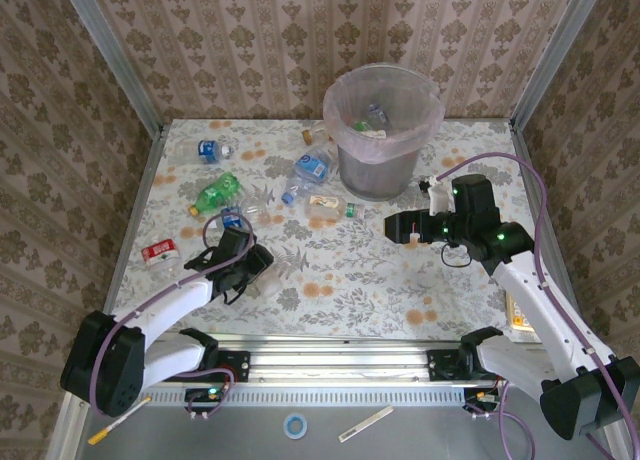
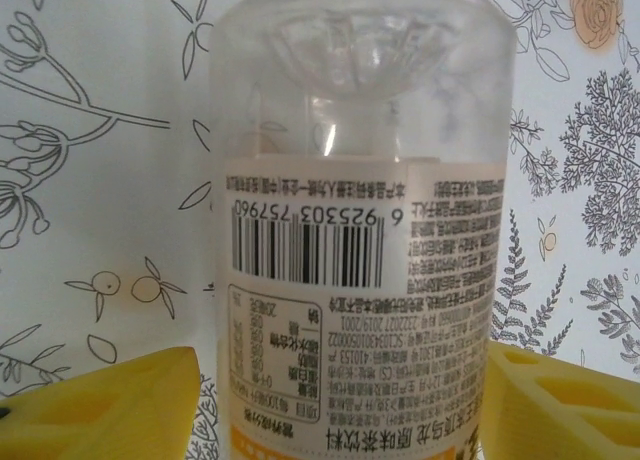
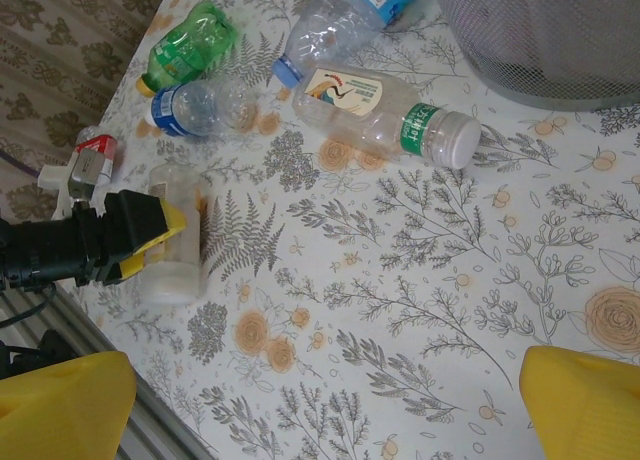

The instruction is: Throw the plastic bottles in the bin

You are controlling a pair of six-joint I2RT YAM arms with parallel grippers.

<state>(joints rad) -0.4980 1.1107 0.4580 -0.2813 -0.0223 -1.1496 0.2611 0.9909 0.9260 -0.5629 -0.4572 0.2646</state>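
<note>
A clear bottle with a white printed label (image 2: 360, 260) lies on the flowered table, and the yellow fingers (image 2: 100, 400) of my left gripper (image 1: 240, 260) stand on either side of it. A thin gap shows at the left finger, so the gripper is open. The same bottle (image 3: 175, 245) appears in the right wrist view. My right gripper (image 3: 330, 420) hangs open over bare tablecloth, holding nothing. The grey bin (image 1: 383, 170) with its pinkish bag holds a few bottles (image 1: 375, 115). Several more lie left of it: a green one (image 1: 218, 190), a blue-labelled one (image 1: 312, 165) and a clear one (image 3: 385, 115).
Wallpapered walls close the table on three sides. A metal rail (image 1: 330, 365) runs along the near edge. A red-labelled bottle (image 1: 160, 250) sits near the left edge. A flat yellow-edged object (image 1: 520, 315) lies under the right arm.
</note>
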